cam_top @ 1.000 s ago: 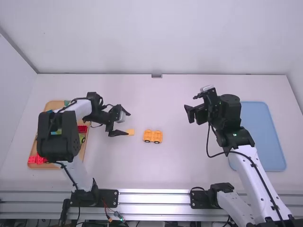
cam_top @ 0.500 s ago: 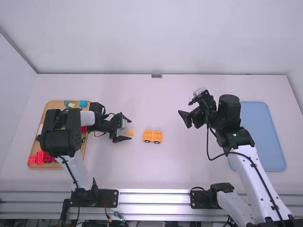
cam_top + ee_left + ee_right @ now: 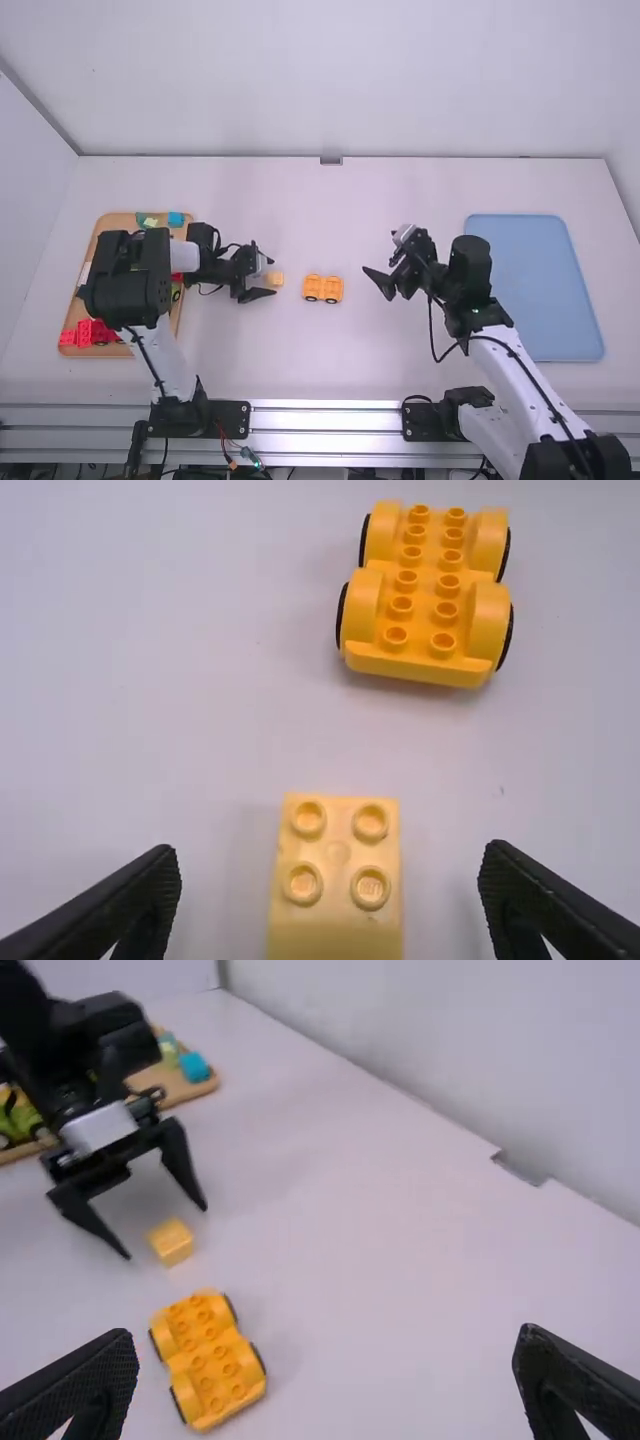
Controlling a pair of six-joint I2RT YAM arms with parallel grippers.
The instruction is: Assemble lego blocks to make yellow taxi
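My left gripper (image 3: 264, 278) is open in the high view, its fingers on either side of the small yellow block (image 3: 275, 280). In the left wrist view that block (image 3: 338, 880) has four-stud top and lies between the spread fingertips of my left gripper (image 3: 330, 880), not touching them. The yellow car base (image 3: 323, 289), with black-rimmed wheels, stands just right of the block; its studs face up in the left wrist view. My right gripper (image 3: 377, 281) hangs open to the right of the car base (image 3: 208, 1360), and my right gripper (image 3: 325, 1360) holds nothing in the right wrist view.
A wooden tray (image 3: 107, 222) with red, green and blue pieces lies at the left, partly under the left arm. A blue tray (image 3: 545, 290) lies at the right, beside the right arm.
My left gripper has moved slightly toward the camera and lower around the yellow block. The right gripper has travelled left and nearer the car base.
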